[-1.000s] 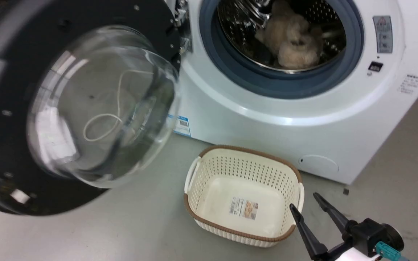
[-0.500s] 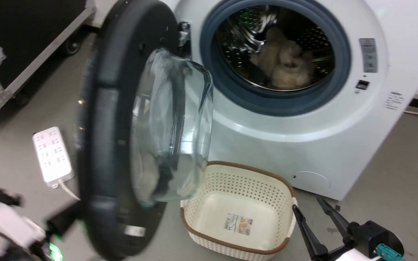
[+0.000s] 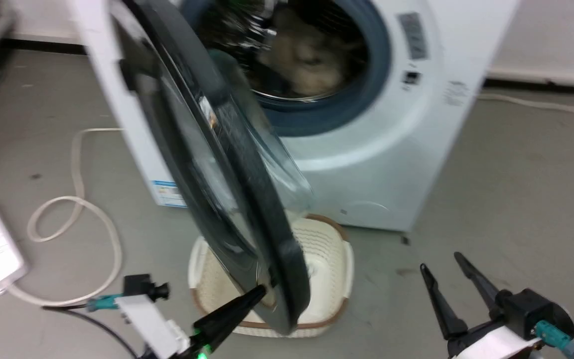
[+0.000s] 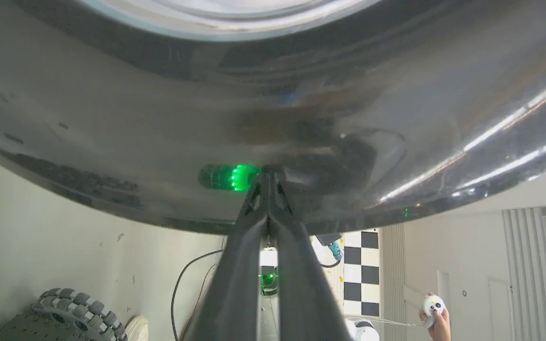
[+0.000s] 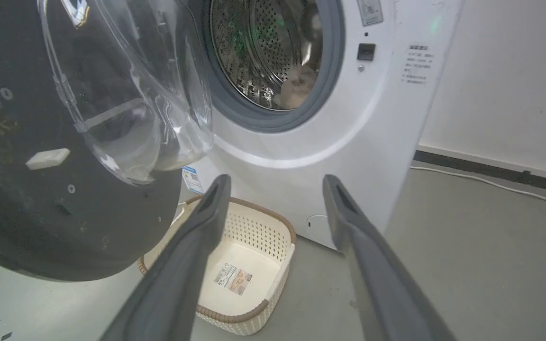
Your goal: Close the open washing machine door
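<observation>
Lower left of the head view: the left gripper (image 3: 258, 294) has both fingers pressed together with nothing between them. Its tip touches the glossy outer face of the door (image 3: 239, 189) at the lower black rim. Lower right: the right gripper (image 3: 441, 263) hangs above the floor, fingers spread and empty. The door stands partly open, nearly edge-on at centre frame, slanting across the drum mouth. A cream basket (image 3: 334, 249) sits on the floor under the door, just in front of the washing machine (image 3: 391, 144). Pale laundry (image 3: 307, 55) lies in the drum, upper centre.
</observation>
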Tool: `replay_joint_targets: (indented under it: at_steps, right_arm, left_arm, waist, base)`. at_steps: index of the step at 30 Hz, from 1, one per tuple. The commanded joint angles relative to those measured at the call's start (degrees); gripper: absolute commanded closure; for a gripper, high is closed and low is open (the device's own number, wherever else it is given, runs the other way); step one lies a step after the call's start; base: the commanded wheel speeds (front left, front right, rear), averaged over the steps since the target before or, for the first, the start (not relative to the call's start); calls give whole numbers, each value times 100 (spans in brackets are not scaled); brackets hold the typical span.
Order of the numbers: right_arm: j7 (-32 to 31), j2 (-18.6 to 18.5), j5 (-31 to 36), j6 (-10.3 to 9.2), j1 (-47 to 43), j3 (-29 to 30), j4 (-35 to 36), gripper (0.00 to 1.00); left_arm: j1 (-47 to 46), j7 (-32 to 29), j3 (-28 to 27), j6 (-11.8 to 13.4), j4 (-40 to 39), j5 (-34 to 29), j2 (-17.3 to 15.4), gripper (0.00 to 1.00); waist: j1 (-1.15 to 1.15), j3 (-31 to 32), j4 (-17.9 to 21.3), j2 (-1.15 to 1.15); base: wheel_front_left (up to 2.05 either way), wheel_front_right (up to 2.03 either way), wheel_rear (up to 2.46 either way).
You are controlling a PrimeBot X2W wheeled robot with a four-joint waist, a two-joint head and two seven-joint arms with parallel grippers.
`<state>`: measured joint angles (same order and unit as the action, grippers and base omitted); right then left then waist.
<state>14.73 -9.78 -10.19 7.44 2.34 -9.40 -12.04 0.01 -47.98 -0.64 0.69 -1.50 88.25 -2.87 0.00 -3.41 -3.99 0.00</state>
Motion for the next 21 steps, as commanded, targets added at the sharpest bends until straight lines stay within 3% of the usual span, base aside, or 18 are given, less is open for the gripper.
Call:
replay_joint_targets:
  at_steps: [1, 6, 12, 16, 17, 21]
  right_arm:
    - [24, -52, -49, 5, 90, 27, 4, 0]
    - [25, -61, -129, 5, 201, 26, -26, 0]
    - [26, 17, -221, 5, 405, 0, -39, 0]
    - [26, 77, -268, 5, 496, -35, -58, 0]
    - [26, 108, -295, 5, 535, -60, -80, 0]
    - [27, 139, -305, 5, 550, -60, -115, 0]
  left_arm:
    - [-161, 235, 207, -95, 72, 114, -2, 100]
    - [-694, 1057, 814, -385, 432, 282, -1, 100]
    - [-1783, 2444, 1167, -603, 1251, 510, -1, 100]
    - [-2706, 3550, 1230, -662, 2075, 620, -1, 100]
    - [-3320, 4174, 1316, -729, 2658, 754, -1, 100]
    - [-3809, 4593, 1518, -796, 3201, 944, -1, 100]
  waist:
    - [0, -351, 576, 0]
    - [0, -669, 1234, 0]
    - [0, -1002, 1945, 0]
    - [0, -1163, 2241, 0]
    - [0, -1217, 2350, 0]
    - [0, -1189, 2371, 0]
  base:
    - [0, 0, 0]
    - [0, 0, 0]
    - [0, 0, 0]
    - [0, 0, 0]
    - [0, 0, 0]
    - [0, 0, 0]
